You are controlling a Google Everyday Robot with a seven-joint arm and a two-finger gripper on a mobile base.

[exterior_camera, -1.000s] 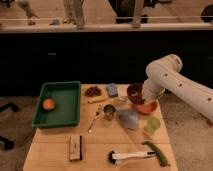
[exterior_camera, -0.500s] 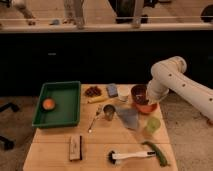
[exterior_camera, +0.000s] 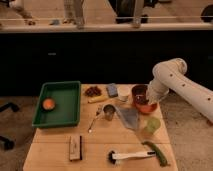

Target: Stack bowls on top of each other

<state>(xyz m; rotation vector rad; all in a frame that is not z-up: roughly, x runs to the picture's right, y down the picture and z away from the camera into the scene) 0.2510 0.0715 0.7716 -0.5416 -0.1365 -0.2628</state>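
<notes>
Stacking is not yet done: the orange bowl (exterior_camera: 147, 107) is seen just beside the maroon bowl (exterior_camera: 138, 92), with the gripper (exterior_camera: 148, 99) closed at its rim (grip unclear).

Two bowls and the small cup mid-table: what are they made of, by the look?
Maroon bowl: probably plastic or glazed ceramic, going by the opaque, even colour and faint sheen.
Orange-red bowl: same guess, since it has a solid colour and a smooth wall.
Small cup: looks like metal, grey with a bright glint at the rim.
The pincer is shut, down where the two bowls meet in view.
</notes>
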